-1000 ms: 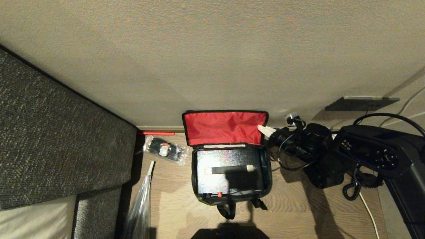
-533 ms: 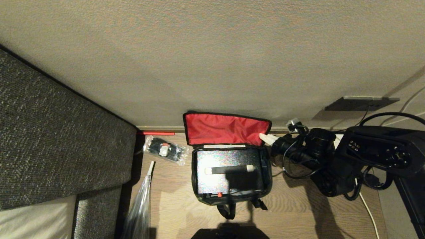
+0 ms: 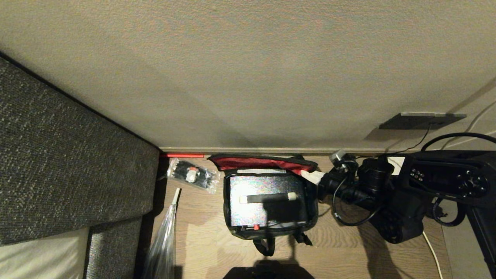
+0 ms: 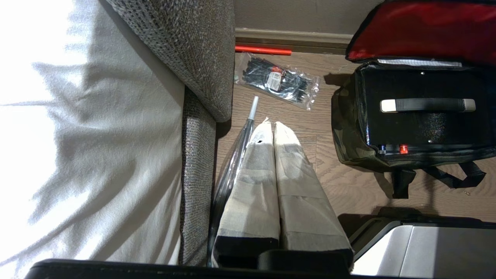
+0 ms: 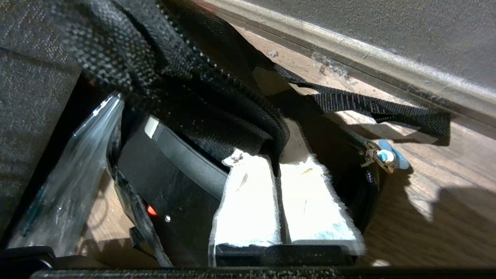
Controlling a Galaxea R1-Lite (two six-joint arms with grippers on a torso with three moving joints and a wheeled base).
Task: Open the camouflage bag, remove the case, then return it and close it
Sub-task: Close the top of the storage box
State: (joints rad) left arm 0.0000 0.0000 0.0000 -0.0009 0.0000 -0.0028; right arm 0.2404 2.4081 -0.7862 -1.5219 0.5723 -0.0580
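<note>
Right claw [image 5: 277, 164] clamped on the lid edge of the bag [image 3: 270, 201], taped fingers [image 5: 248, 201] pinching the black trim at the lid's right corner. Lid lowered toward the opening, a red strip of lining showing at 12 o'clock of the bag, mouth not yet covered. Case [image 3: 267, 203] lying inside the bag, handle up, filling nearly the whole inside. Bag on the wooden floor [image 3: 348, 252], back a little short of the skirting. Packet [image 3: 192, 175] at 10 o'clock of the bag, near but apart; red rod [image 3: 185, 155] just beyond it by the wall; sofa [image 3: 69, 162] well off at 9 o'clock. Phone [image 3: 445, 180] at 3 o'clock, close behind the right arm. Left claw [image 4: 273, 126] shut, holding nothing, parked low near the sofa. Risks, judged from here: one-corner grip likely to twist the soft lid and leave the left side gaping; trim may slip from the pinch; pulling on the lid may drag the bag forward; strap [image 5: 379, 106] could get trapped; arm could snag the phone cord.
</note>
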